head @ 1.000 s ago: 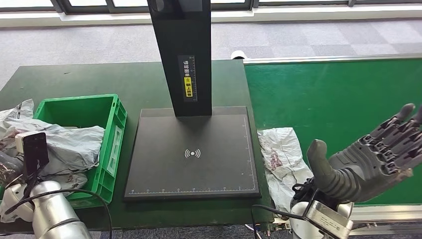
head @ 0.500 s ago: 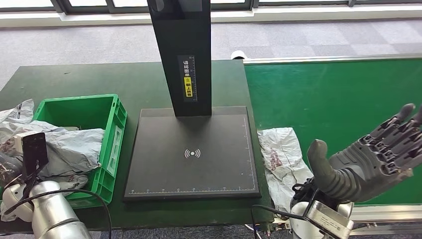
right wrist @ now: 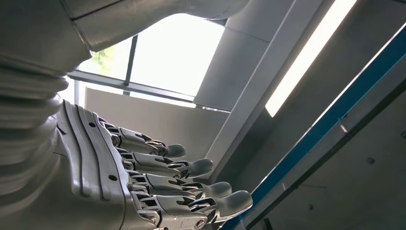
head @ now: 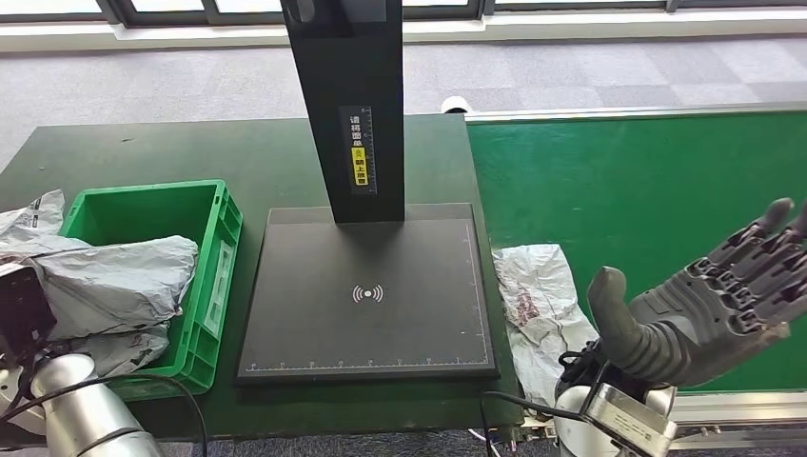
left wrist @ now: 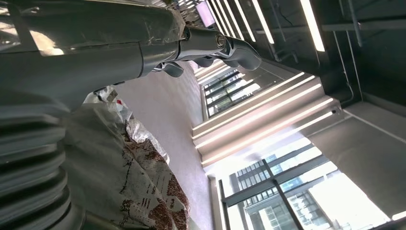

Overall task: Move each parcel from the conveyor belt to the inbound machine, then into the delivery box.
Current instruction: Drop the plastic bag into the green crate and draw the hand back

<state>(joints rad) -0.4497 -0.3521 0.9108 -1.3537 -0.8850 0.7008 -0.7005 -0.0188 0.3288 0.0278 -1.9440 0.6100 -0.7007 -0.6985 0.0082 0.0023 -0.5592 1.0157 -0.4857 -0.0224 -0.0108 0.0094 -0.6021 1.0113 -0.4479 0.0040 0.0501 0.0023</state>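
Observation:
A grey parcel [head: 119,283] lies across the left part of the green delivery box [head: 221,249]. My left arm [head: 76,419] reaches it from the lower left, and in the left wrist view my left hand [left wrist: 201,45] is open just above the crinkled grey wrap [left wrist: 95,28]. A white parcel with red print [head: 535,303] lies between the black inbound machine plate [head: 366,314] and the green conveyor belt [head: 647,190]. Just right of that parcel my right hand [head: 709,305] is raised, palm up, fingers [right wrist: 201,167] spread and empty.
The machine's black column [head: 347,105] rises behind the plate. More crumpled parcels lie left of the box [head: 29,217] and low in it [head: 124,347]. A red-printed bag [left wrist: 148,182] hangs near my left wrist. The dark green table [head: 190,152] reaches back to a grey floor.
My left arm and its wrist camera have drawn back to the left. The grey parcel now lies flatter and further across the box. The right hand has stayed still.

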